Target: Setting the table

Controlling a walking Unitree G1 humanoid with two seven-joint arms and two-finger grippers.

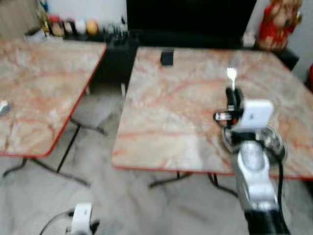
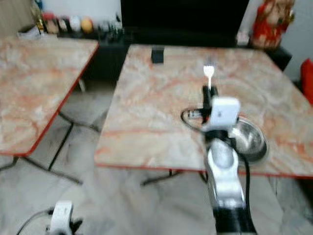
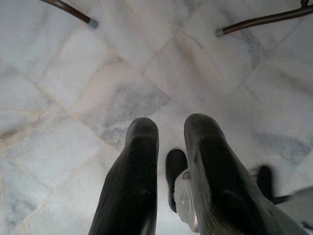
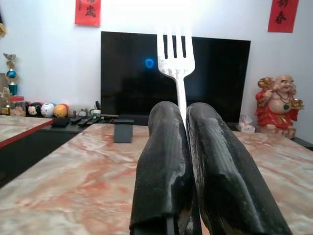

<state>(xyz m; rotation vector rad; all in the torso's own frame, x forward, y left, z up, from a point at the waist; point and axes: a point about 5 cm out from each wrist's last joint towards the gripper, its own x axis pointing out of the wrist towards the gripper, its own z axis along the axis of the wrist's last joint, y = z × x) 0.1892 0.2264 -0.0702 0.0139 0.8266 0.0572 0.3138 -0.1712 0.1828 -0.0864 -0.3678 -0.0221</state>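
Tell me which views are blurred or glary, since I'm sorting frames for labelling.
Both eye views are soft with motion blur: the fork and metal bowl lack crisp edges. Right wrist view is sharp on the right claw, with glare washing out the wall above the TV. Left wrist view is mostly sharp, evenly lit floor.

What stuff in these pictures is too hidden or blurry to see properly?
- Fork handle: hidden between the right pincer fingers, right wrist view.
- Metal bowl: partly covered by the right arm, blurred, both eye views.
- Small items on the far shelf: too blurred to identify.
- Grey object on the left table: cut off by the edge.
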